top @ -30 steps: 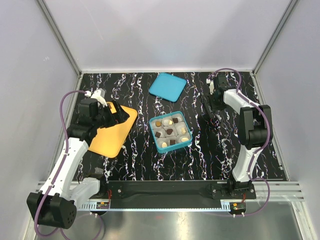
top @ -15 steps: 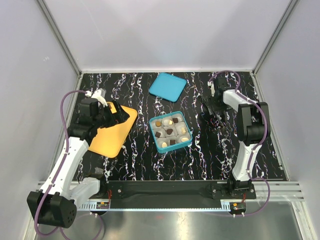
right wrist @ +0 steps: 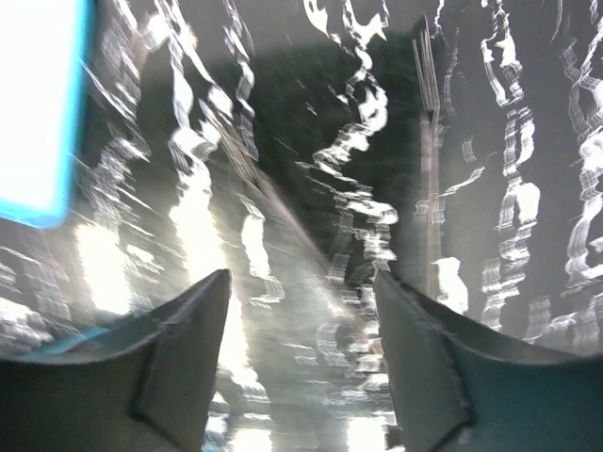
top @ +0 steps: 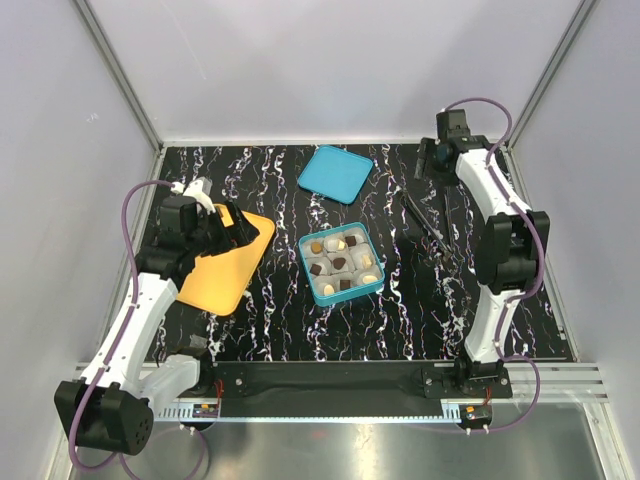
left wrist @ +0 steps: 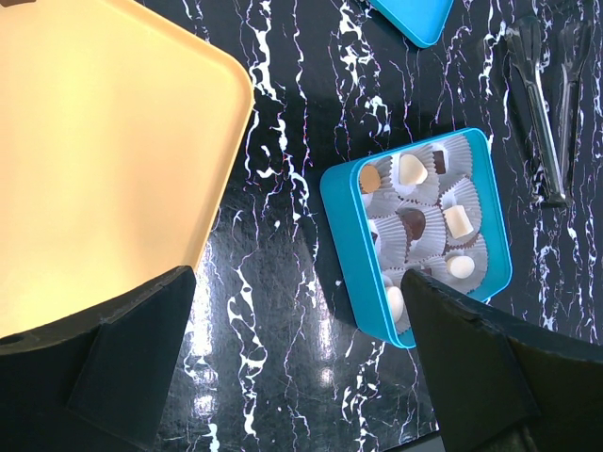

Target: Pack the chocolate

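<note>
The chocolate [left wrist: 412, 221] sits in a small teal box [top: 318, 291] near the middle of the table [top: 280, 320]. Each piece rests in its own crinkled white paper cup [left wrist: 468, 191], and the cups are arranged in rows inside the box. Some pieces are dark brown and some are pale cream or tan. The box is open. Its flat teal lid [top: 335, 173] lies apart from it, farther back on the table.

An orange tray [top: 225, 262] lies to the left of the box, with a strip of bare table between them. The left gripper [left wrist: 300, 275] hangs above the right edge of this tray. In the left wrist view its two fingers [left wrist: 122, 367] stand wide apart and hold nothing; the tray, the table and the box show between them.

A pair of dark tongs [top: 425, 228] lies on the table to the right of the box, not touching it.

The right gripper [right wrist: 301, 278] is at the far right part of the table, beyond the tongs and to the right of the lid. The right wrist view is strongly blurred, but its two fingers [right wrist: 179, 358] are seen separated, with one arm of the tongs on the marbled table between them. A bright teal edge, probably the lid, shows at the left border of that view.
</note>
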Controlling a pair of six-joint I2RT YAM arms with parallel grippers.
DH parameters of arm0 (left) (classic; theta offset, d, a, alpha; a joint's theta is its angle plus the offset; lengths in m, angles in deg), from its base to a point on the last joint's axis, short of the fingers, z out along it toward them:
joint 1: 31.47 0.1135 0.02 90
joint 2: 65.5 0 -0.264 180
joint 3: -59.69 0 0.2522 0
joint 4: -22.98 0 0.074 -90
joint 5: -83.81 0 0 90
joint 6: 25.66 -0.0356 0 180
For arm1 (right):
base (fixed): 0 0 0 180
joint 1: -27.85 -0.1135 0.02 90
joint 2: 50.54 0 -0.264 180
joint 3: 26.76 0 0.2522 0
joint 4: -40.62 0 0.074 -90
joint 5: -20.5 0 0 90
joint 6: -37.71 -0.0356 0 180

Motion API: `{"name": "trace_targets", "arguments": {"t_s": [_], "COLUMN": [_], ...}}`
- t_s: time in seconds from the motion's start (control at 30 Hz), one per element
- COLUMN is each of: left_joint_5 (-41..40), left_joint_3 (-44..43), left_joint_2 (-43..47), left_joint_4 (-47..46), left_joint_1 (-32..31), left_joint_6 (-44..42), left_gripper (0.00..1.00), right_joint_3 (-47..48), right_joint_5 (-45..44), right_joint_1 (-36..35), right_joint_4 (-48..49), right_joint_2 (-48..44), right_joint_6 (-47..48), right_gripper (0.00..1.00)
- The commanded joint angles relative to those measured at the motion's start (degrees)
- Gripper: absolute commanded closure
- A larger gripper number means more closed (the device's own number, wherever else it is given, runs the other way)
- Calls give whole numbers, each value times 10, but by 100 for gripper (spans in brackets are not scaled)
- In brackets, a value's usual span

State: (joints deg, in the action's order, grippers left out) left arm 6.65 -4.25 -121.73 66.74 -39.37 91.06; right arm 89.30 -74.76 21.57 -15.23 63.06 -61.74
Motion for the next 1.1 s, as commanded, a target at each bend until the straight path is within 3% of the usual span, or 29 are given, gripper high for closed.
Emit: {"name": "trace_targets", "arguments": {"t_s": [0.0, 0.1, 0.23, 0.33, 0.53, 0.73, 1.07], "left_joint_5": [-7, -11, -12, -12, -7, 0, 11], "left_joint_3": [-6, -7, -5, -6, -7, -6, -3], "left_joint_2": [3, 1, 5, 5, 4, 5, 5], "left_joint_4": [-19, -13, -15, -15, -16, -19, -23], "left_joint_1": [3, 3, 3, 3, 3, 6, 11], "left_joint_6": [-12, -16, -14, -16, -15, -13, -11], "left_gripper": [1, 1, 1, 1, 1, 1, 1], "right_joint_3": [59, 154, 323, 378, 296, 332, 293], "right_joint_5": [-28, -99, -126, -124, -112, -117, -76], "right_joint_1": [-24, -65, -111, -123, -139, -151, -152], "right_joint_4": [-30, -93, -149, -161, -55, -63, 29], "right_joint_2": [28, 100, 219, 266, 261, 309, 324], "right_joint_6": [-208, -284, -353, -403, -461, -463, -447], "right_gripper": [34, 35, 40, 42, 44, 44, 44]}}
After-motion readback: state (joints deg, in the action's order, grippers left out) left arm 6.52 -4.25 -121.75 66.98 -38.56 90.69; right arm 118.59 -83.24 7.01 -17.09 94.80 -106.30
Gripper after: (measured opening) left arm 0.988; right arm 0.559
